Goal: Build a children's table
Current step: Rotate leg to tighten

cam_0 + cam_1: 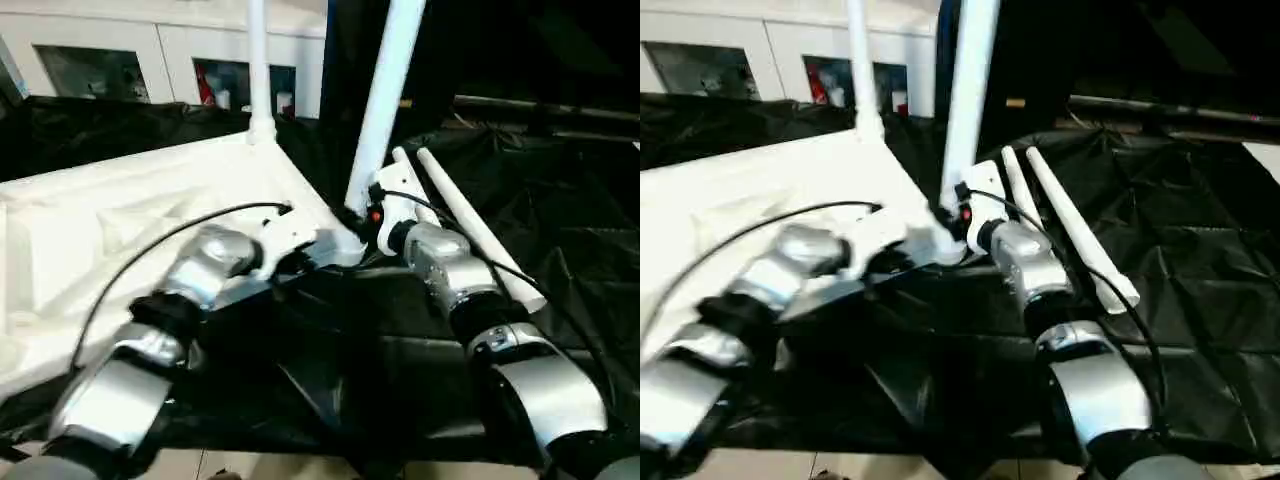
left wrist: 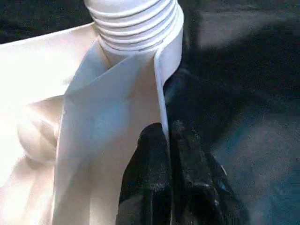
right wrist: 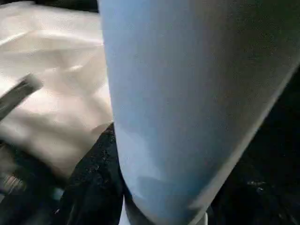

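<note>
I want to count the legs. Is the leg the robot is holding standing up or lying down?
Standing up, leaning a little. The leg rises from the tabletop's near corner, with the right gripper around its base. Two spare legs lie flat.

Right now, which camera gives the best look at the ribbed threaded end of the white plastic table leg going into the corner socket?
The left wrist view: the ribbed thread sits sharp above the white plastic tabletop's corner rim. The head views hide that joint behind the wrists, showing the leg's shaft; the right wrist view shows smooth tube.
</note>
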Motion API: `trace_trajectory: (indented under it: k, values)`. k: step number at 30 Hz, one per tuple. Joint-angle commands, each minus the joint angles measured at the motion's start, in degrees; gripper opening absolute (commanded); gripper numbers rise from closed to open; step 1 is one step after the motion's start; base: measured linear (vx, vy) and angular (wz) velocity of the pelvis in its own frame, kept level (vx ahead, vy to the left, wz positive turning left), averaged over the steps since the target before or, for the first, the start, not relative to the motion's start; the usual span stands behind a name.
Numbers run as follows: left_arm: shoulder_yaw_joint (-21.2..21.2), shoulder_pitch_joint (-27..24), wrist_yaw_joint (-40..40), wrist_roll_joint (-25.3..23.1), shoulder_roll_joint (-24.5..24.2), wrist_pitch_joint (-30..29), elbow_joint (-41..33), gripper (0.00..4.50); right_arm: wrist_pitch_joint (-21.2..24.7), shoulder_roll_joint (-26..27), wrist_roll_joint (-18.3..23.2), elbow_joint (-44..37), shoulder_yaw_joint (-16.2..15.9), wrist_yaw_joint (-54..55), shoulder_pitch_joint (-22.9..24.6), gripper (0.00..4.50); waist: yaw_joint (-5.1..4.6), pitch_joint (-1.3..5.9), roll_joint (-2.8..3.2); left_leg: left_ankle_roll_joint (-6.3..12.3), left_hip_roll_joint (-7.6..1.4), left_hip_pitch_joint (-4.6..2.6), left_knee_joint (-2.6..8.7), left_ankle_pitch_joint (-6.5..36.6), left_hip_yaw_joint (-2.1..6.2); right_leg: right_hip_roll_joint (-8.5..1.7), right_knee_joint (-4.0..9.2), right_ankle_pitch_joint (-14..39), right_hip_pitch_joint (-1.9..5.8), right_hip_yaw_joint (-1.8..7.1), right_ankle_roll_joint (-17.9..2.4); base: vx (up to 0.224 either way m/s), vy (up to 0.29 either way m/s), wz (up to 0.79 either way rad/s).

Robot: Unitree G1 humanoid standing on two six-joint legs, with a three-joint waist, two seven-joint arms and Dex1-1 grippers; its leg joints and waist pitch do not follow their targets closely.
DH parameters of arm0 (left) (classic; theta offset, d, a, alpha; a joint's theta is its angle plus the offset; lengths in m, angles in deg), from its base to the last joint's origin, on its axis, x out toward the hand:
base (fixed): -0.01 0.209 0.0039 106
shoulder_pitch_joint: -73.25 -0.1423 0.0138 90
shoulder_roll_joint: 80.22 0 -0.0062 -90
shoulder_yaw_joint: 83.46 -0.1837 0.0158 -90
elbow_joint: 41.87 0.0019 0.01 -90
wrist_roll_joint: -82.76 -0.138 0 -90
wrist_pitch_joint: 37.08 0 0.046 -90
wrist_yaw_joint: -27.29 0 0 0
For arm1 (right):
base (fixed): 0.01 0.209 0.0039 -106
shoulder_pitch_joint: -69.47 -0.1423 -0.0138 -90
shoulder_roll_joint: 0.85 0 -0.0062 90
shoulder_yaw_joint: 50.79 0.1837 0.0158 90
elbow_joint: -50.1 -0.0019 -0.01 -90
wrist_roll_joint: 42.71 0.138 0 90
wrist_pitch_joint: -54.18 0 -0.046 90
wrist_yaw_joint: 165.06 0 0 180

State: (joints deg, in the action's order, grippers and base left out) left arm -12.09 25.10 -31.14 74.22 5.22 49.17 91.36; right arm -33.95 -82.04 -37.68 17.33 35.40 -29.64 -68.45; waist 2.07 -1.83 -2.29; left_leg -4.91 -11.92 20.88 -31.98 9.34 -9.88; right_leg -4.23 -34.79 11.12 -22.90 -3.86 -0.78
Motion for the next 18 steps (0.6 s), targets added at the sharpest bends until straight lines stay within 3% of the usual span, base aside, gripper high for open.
trace_trajectory:
  k: [1,4,7,10,18]
  values:
    - [-1.9,-0.6,-8.6,2.8,-0.3,5.1,-5.6,0.00,5.8,-2.1,-3.9,5.3,-5.1,-8.5,5.4,1.88,0.55,2.60,1.10,1.56,-1.78,-0.45,3.54,17.5,0.14,-3.57,4.27,9.5,2.77,2.61,-13.7,0.000,0.000,0.00]
    - [-1.9,-1.0,-10.4,3.2,-1.5,6.8,-6.1,0.00,4.6,-3.8,-4.1,3.8,-6.4,-13.5,6.3,1.88,0.94,2.51,1.22,1.09,-1.91,-0.68,3.58,17.3,-0.07,-3.46,3.97,8.3,2.56,2.65,-14.2,0.000,0.000,0.00]
    - [-1.3,-1.3,-13.0,4.7,-2.4,8.0,-6.6,0.00,4.5,-5.2,-3.4,2.1,-6.9,-18.6,7.1,1.88,1.46,2.44,0.96,0.64,-1.79,-0.85,3.63,18.6,-0.05,-3.63,4.31,12.0,2.56,2.65,-13.4,0.000,0.000,0.00]
    - [-1.0,-1.5,-15.4,5.9,-3.1,8.3,-7.1,0.00,3.6,-6.2,-3.8,1.3,-7.8,-21.6,7.9,1.88,1.77,2.44,0.85,0.58,-1.86,-0.83,3.65,18.1,-0.13,-3.63,4.22,12.3,2.43,2.73,-13.1,0.000,0.000,0.00]
    - [-0.6,-0.9,-13.9,4.8,-2.6,8.8,-5.8,0.00,3.7,-5.3,-3.8,0.2,-6.5,-18.6,9.2,1.88,1.76,2.41,0.99,-0.19,-1.79,-0.98,3.80,18.9,0.02,-3.64,4.44,14.3,2.27,2.77,-12.3,0.000,0.000,0.00]
